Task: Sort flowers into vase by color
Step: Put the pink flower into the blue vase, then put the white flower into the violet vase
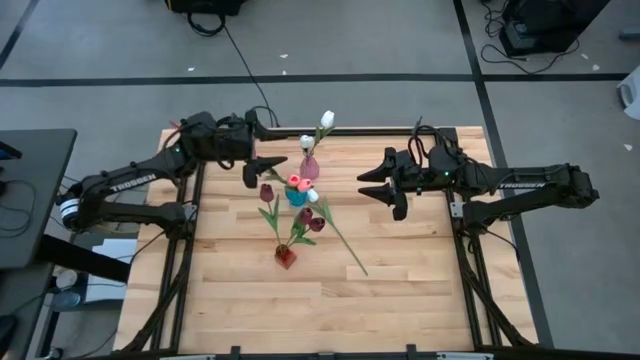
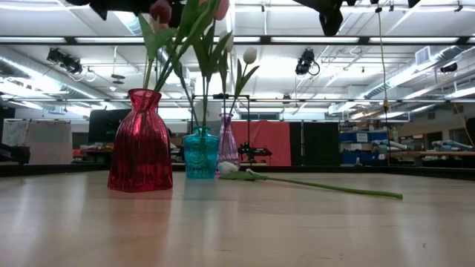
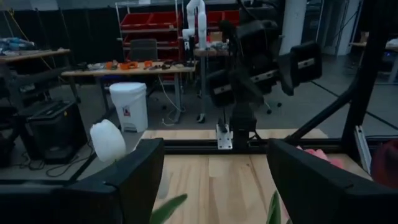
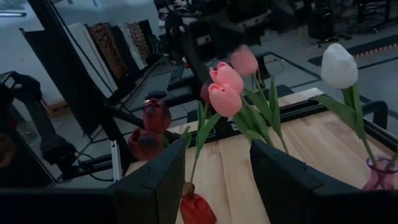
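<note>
Three vases stand mid-table. The red vase [image 1: 286, 257] holds dark red flowers [image 1: 310, 220], the teal vase [image 1: 297, 197] pink ones [image 4: 225, 93], and the purple vase [image 1: 309, 168] white ones [image 1: 327, 120]. One white flower [image 1: 340, 235] lies flat on the table right of the vases, its head [image 2: 227, 168] beside the teal vase [image 2: 200, 152]. My left gripper [image 1: 268, 170] hovers open above the table, left of the purple vase. My right gripper [image 1: 365, 184] hovers open to the right of the vases. Neither has anything between its fingers.
A black frame rail [image 1: 350, 130] runs along the table's far edge, with side rails [image 1: 460, 230] by each arm's base. Bare wood [image 1: 330, 310] stretches from the red vase to the near edge. Benches and shelves [image 3: 155, 37] fill the room beyond the table.
</note>
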### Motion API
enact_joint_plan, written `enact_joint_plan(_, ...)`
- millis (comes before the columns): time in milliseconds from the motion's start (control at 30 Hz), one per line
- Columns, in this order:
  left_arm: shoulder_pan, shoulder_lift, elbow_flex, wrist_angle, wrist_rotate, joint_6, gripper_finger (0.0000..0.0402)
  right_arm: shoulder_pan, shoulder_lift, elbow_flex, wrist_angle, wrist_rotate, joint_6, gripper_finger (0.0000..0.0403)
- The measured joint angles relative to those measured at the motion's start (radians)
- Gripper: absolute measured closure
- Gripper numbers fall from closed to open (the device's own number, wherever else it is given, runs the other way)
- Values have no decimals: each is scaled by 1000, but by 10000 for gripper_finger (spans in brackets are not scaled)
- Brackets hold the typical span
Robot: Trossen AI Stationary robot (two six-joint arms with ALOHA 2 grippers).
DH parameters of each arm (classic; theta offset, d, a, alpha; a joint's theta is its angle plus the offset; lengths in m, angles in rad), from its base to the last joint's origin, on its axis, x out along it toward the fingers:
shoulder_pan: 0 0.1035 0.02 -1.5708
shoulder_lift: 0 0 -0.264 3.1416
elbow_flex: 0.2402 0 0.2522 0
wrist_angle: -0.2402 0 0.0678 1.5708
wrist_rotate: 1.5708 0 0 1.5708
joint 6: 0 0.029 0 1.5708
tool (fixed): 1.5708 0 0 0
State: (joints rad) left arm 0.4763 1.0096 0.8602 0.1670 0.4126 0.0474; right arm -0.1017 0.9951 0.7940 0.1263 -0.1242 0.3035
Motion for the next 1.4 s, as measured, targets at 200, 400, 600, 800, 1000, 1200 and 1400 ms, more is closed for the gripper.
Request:
enact_joint_plan(200,0,-3,123,-136,0,2,112,9,7,-17,-44,30,4,211)
enact_joint_plan(400,-1,-66,163,-387,-75,52,120,87,97,-128,-56,168,67,211)
enact_joint_plan(600,-22,-210,6,-378,-141,48,150,170,251,-141,-70,318,90,211)
enact_joint_plan(800,-41,-389,-142,-307,-195,-36,172,212,420,-141,-38,409,105,211)
enact_joint_plan(1000,-88,-475,-195,-321,-203,-57,174,223,597,-85,-37,477,121,212)
enact_joint_plan(1200,-178,-495,-210,-448,-295,-55,174,224,735,7,-81,496,120,220)
enact_joint_plan(1400,-273,-499,-210,-565,-379,-81,174,224,832,139,-222,490,113,233)
